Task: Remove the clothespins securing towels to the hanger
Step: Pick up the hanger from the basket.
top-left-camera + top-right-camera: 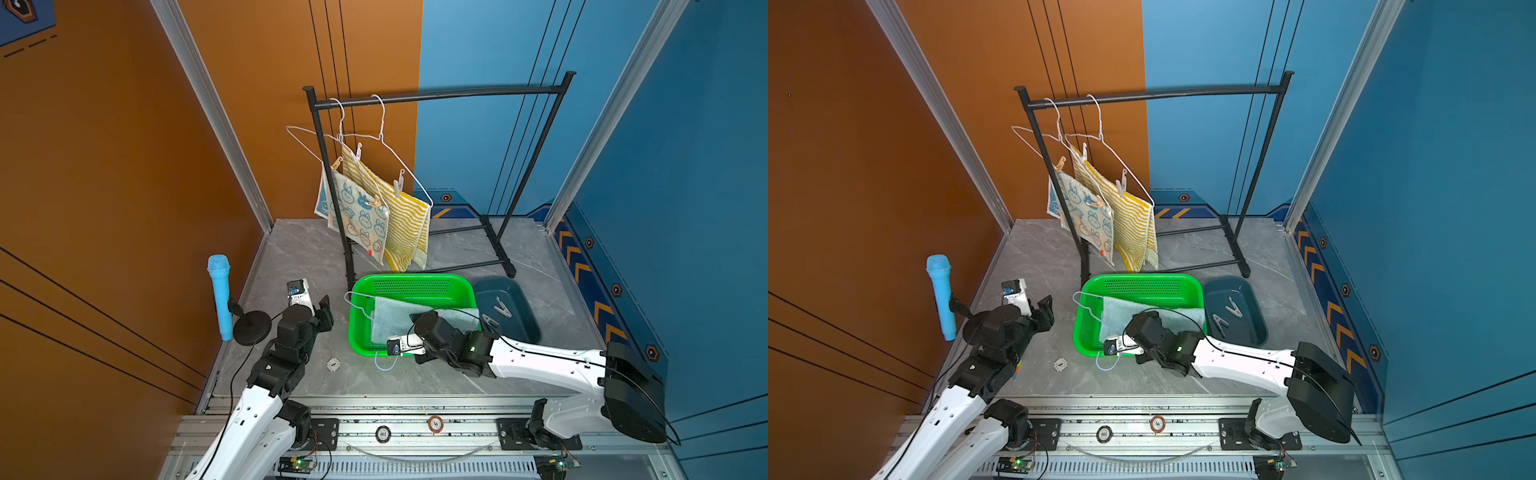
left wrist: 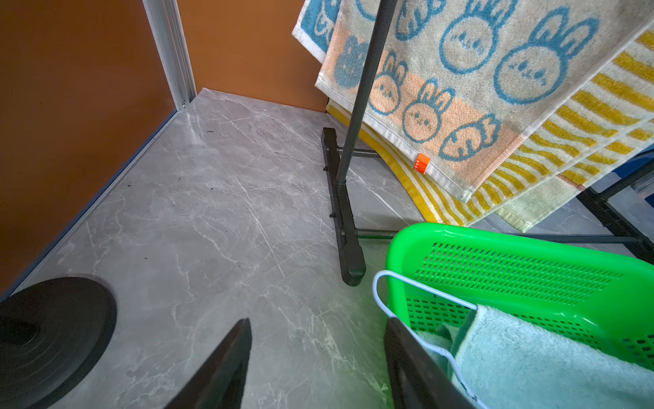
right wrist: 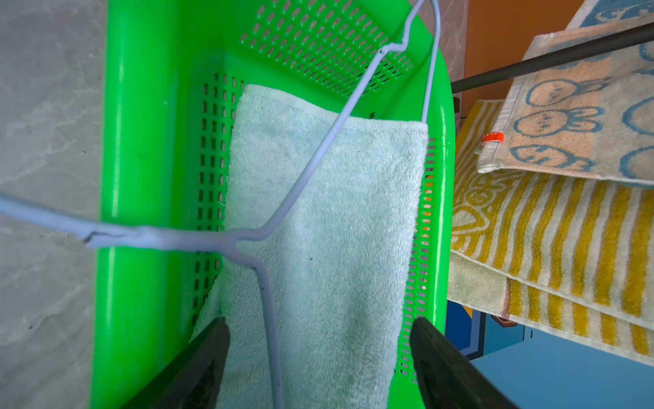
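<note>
2 towels (image 1: 361, 216) pinned by clothespins (image 1: 398, 183) on rack (image 1: 436, 94) in both top views, 2 loose clothespins (image 1: 503, 308) in blue tray (image 1: 521, 320). Left wrist: left tool (image 2: 318, 354) wide, empty. Right wrist: right tool (image 3: 318, 354) wide over blue-green towel (image 3: 336, 230) in green basket (image 3: 120, 177), hanger wire (image 3: 198, 240) loose between jaws.

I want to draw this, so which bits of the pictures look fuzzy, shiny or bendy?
Right wrist view: the hanger wire near the lens looks thick and fuzzy, and the green basket rim has a shiny streak. Left wrist view: the fingers of the left gripper are dark and soft. In a top view: the frame posts splay apart, a wide-lens look.
</note>
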`<state>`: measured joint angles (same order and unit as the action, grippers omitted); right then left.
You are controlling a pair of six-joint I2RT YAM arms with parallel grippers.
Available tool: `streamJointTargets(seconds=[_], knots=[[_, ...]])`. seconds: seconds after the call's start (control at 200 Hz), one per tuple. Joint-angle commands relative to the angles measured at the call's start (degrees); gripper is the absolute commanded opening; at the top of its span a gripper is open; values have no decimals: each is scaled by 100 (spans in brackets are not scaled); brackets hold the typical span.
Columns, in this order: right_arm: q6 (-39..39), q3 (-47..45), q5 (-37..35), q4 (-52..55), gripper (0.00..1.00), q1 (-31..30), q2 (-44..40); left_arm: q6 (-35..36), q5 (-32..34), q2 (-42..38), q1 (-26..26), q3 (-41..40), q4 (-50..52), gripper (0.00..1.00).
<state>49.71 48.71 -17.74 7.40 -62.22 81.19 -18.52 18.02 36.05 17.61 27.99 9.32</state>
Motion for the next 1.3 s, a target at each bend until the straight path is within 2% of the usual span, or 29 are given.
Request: streamJointTargets(seconds=[0.0, 0.215, 0.546, 0.911, 1.101, 1.296], knots=[[27, 130, -65, -253, 78, -16, 130, -33, -34, -15, -59, -15, 96, 62], [3, 106, -73, -353, 67, -23, 203, -38, -78, -35, -99, -4, 100, 62], [-157, 82, -102, -293, 29, -19, 69, 143, -225, -21, -117, 121, 105, 61], [-322, 88, -55, -69, 0, 139, -237, 203, -283, -11, -160, 241, 104, 61], [-647, 193, 132, 91, 0, 334, -531, 288, -413, -6, -177, 431, 350, 61], [-1655, 757, 810, 774, 0, 737, -912, 172, -861, 56, -179, 642, 375, 57]])
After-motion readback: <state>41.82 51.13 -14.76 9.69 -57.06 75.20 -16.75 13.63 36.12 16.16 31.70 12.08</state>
